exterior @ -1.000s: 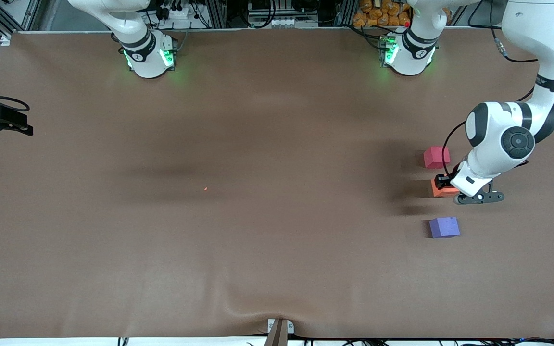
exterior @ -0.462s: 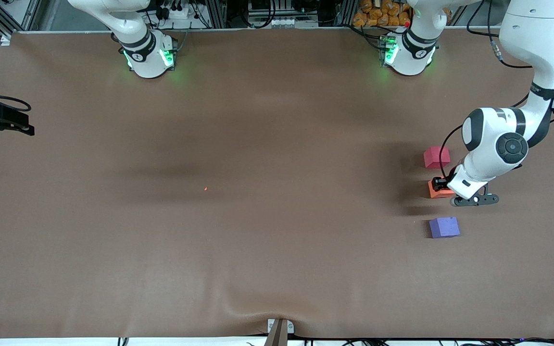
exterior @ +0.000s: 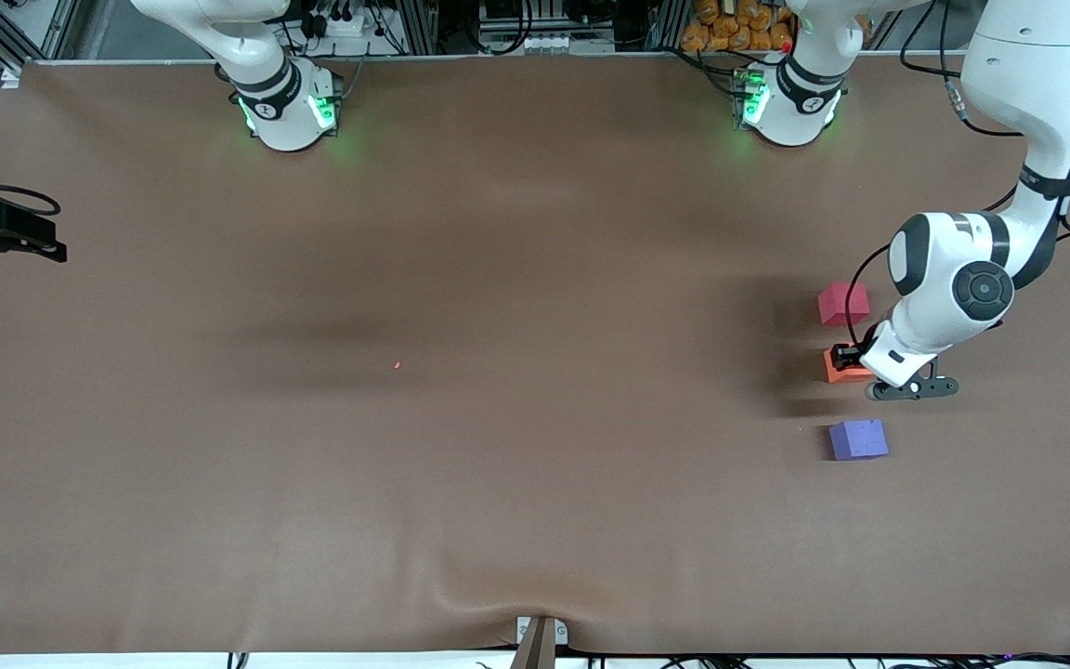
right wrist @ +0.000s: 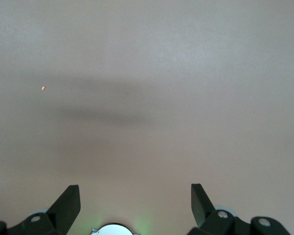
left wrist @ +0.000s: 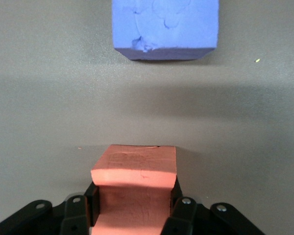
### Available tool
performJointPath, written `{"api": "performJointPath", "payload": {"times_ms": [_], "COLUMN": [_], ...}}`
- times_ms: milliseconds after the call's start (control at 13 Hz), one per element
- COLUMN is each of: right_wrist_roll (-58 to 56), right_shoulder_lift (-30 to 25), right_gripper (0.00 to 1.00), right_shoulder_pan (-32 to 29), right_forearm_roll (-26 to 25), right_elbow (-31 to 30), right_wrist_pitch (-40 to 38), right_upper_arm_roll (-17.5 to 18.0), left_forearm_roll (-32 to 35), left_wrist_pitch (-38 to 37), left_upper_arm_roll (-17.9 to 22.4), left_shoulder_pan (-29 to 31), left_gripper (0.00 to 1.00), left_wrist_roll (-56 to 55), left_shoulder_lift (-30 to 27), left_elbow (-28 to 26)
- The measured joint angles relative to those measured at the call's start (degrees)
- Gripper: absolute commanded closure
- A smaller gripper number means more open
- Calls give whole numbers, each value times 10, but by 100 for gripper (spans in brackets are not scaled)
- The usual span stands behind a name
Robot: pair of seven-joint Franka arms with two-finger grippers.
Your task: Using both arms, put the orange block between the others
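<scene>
The orange block is between the fingers of my left gripper, which is shut on it, low at the table. The block sits in the gap between the pinkish-red cube, farther from the front camera, and the purple-blue cube, nearer to it. The left wrist view shows the orange block clamped in the left gripper, with the purple-blue cube ahead of it. Whether the block rests on the cloth I cannot tell. My right gripper is open over bare table, at the edge of the front view, and waits.
A brown cloth covers the table. A tiny orange speck lies near the middle. My black right gripper with a cable juts in at the right arm's end. Both green-lit bases stand along the edge farthest from the front camera.
The left gripper with the orange block has moved down slightly toward the table. The right arm has not moved.
</scene>
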Motion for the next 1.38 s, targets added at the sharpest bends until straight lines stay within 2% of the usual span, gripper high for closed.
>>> {"api": "performJointPath", "payload": {"times_ms": [538, 769, 1000, 1231, 1385], "right_wrist_roll": [19, 19, 19, 18, 17], "right_shoulder_lift": [0, 0, 0, 0, 0], "right_gripper": [0, 0, 0, 0, 0], "right_shoulder_pan": [0, 0, 0, 0, 0], "right_forearm_roll": [0, 0, 0, 0, 0], "right_elbow": [0, 1, 2, 4, 5], "right_wrist_pitch": [0, 0, 0, 0, 0], "right_upper_arm_roll": [0, 1, 1, 1, 1], "left_forearm_roll": [0, 0, 0, -4, -16], "left_wrist_pitch": [1, -26, -153, -332, -424], "left_upper_arm_roll": [-2, -3, -4, -16, -21], "left_shoulder_pan": [0, 0, 0, -2, -2], "left_gripper": [0, 0, 0, 0, 0], "left_wrist_roll": [0, 0, 0, 0, 0], "left_shoulder_lift": [-4, -34, -71, -85, -87], "left_elbow": [35, 57, 129, 248, 314]}}
